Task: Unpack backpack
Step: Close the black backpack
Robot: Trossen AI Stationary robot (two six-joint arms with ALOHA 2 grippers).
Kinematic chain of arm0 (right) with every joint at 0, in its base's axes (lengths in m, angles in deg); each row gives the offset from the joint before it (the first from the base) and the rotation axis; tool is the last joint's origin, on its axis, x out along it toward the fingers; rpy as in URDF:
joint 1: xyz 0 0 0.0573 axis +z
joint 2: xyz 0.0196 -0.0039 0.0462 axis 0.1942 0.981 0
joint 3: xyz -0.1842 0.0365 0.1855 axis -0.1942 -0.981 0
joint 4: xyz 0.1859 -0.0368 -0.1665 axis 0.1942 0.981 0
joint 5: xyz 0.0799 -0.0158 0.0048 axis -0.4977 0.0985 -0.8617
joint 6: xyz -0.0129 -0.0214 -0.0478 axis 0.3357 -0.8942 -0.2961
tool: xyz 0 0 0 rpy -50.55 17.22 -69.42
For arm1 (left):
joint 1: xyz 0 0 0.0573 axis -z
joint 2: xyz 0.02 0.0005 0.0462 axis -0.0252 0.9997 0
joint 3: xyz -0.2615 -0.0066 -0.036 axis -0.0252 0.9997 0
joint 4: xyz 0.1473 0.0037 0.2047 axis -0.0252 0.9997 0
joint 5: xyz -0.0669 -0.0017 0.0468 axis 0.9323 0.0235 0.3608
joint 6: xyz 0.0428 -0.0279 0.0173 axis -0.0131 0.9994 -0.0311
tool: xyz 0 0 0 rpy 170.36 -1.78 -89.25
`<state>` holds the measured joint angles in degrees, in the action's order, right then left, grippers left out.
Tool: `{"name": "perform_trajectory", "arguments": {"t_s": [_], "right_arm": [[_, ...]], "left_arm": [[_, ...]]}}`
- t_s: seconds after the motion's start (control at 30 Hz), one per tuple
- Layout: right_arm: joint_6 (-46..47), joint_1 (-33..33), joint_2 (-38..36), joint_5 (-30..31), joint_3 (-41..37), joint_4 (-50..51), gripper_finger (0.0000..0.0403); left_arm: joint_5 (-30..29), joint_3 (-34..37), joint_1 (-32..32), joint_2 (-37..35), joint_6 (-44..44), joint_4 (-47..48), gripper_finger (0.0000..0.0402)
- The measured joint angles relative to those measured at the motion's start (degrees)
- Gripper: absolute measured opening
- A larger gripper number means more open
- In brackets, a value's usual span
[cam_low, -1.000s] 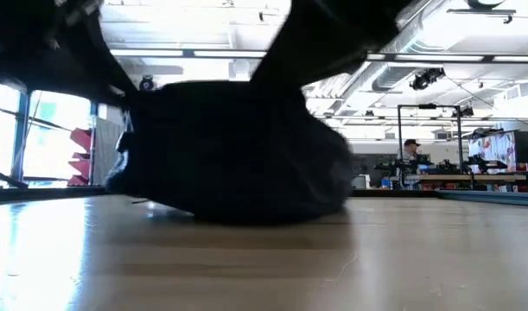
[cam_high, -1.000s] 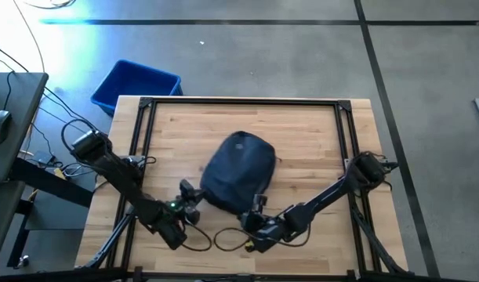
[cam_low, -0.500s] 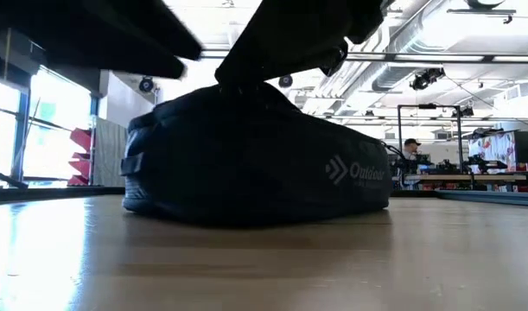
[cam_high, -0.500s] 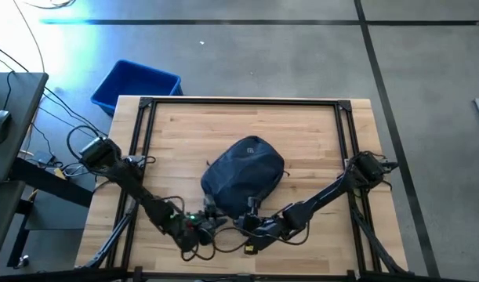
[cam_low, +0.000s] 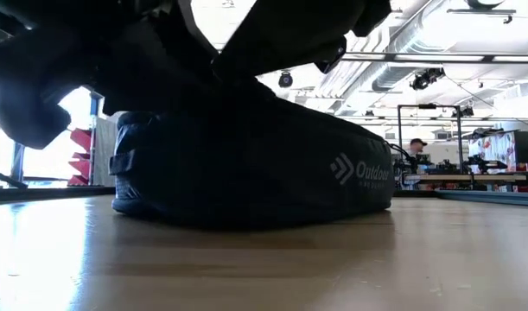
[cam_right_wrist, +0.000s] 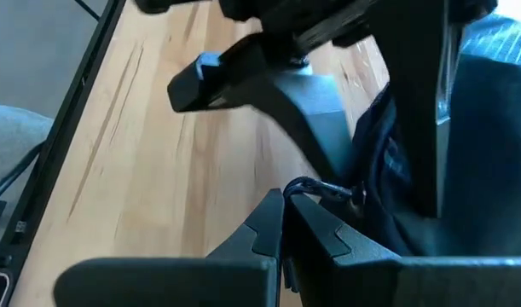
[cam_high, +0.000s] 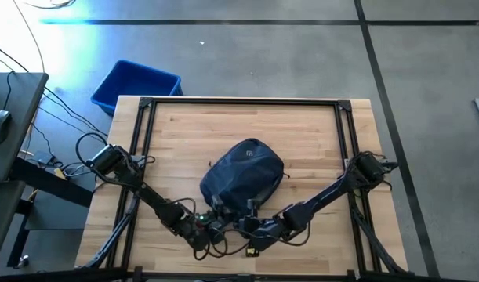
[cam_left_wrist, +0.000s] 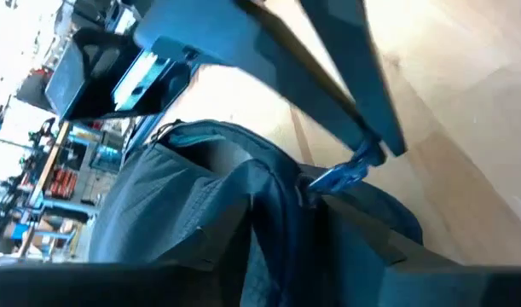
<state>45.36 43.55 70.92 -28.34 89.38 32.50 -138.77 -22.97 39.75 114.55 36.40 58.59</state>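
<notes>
The dark navy backpack point(cam_high: 244, 174) lies flat on the table's middle, its white logo point(cam_low: 360, 172) facing the camera in the low view. My right gripper point(cam_right_wrist: 283, 228) is at the bag's near end point(cam_high: 251, 215), shut on a zipper pull. My left gripper point(cam_high: 214, 219) is just left of it at the same near end. In the right wrist view its fingers point(cam_right_wrist: 196, 75) stand spread open over the bag's edge. I cannot tell whether they touch the fabric. My right gripper pinches the zipper's dark cord pull point(cam_right_wrist: 309, 188) between its two fingertips, at the backpack's near end. The fingers come in low from the table's near right side. The bag rests on the table.
A bright blue plastic bin point(cam_high: 136, 84) stands on the floor beyond the table's far left corner. The arms' own cables point(cam_high: 223, 239) loop above the wood near the near edge. A black frame point(cam_high: 239, 102) runs round the tabletop. Bare wood lies on the far side and to both sides of the bag.
My left arm has swung toward the table's right along the near edge, ending beside my right gripper at the bag's near end. The backpack has turned a little on the table, so its logo side now shows in the low view. My right gripper has stayed put.
</notes>
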Motion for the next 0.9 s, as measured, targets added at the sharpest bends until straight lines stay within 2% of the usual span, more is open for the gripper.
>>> {"name": "perform_trajectory", "arguments": {"t_s": [0.1,0.17,0.4,0.63,0.8,0.9], "right_arm": [[3.4,0.3,-0.3,0.6,0.0,3.0,0.0000],[6.4,0.4,-0.7,2.0,0.0,5.9,0.0000],[18.7,0.3,-0.9,7.0,0.1,21.8,0.0000],[33.6,0.8,-0.9,10.5,0.1,43.3,0.0000],[44.7,1.9,-0.9,12.0,0.0,57.4,0.0000],[49.2,3.1,-1.0,13.2,-0.5,59.4,0.0000]], "left_arm": [[-0.5,-1.0,1.0,0.0,0.1,3.1,0.0034],[-0.9,-1.7,1.9,0.0,0.2,5.9,0.0010],[-1.7,-2.2,5.4,0.0,1.3,9.7,0.0002],[-1.9,-2.2,10.4,-0.2,8.8,20.0,0.0001],[-1.0,-2.2,14.0,-1.8,14.4,21.5,0.0000],[-1.1,-2.2,16.0,-3.2,18.3,21.4,0.0000]]}}
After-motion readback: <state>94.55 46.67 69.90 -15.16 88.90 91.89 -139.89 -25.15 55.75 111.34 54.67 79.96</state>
